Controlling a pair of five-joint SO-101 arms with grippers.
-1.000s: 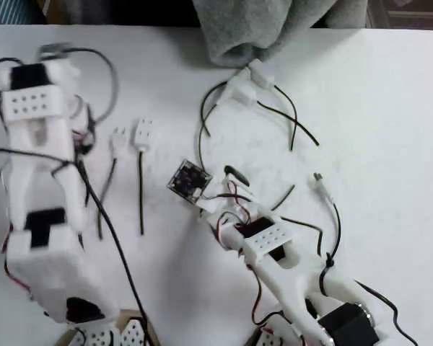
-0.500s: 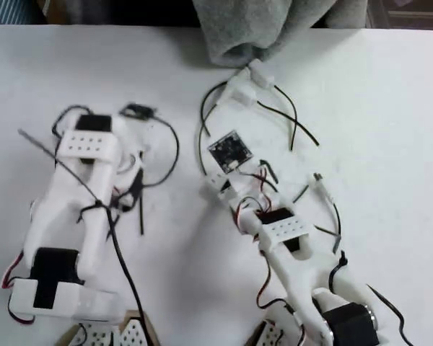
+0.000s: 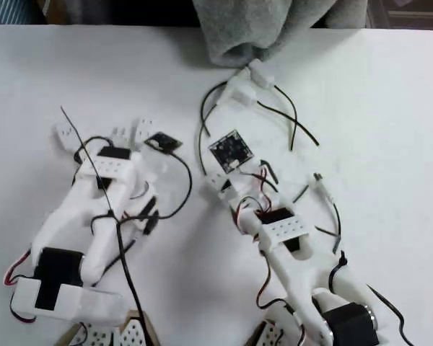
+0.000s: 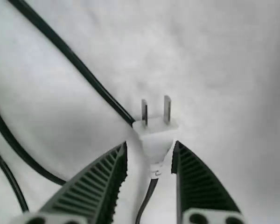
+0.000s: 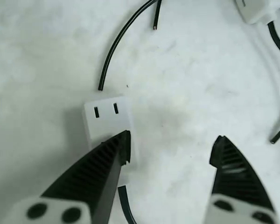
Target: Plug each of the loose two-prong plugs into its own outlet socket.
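High view: on the white desk (image 3: 375,108), the left arm lies in the lower left. Its tip is just below a white two-prong plug (image 3: 119,135), and an outlet socket (image 3: 143,130) sits just beside that plug, left of centre. A joined plug-and-socket pair (image 3: 244,83) lies at upper centre, below a grey cloth (image 3: 252,29). The right arm runs up from the lower right towards the centre.

Left wrist view: the left end effector (image 4: 149,149) is open. Its ribbed fingers (image 4: 107,177) straddle the body of the two-prong plug (image 4: 155,128) at centre frame, prongs pointing away. A black cable (image 4: 70,56) crosses the upper left.

Right wrist view: the right end effector (image 5: 171,144) is spread wide and grips nothing. One fingertip (image 5: 121,142) overlaps the near edge of a white two-slot socket (image 5: 106,116) left of centre. Loose black wire ends (image 5: 126,32) lie above it.
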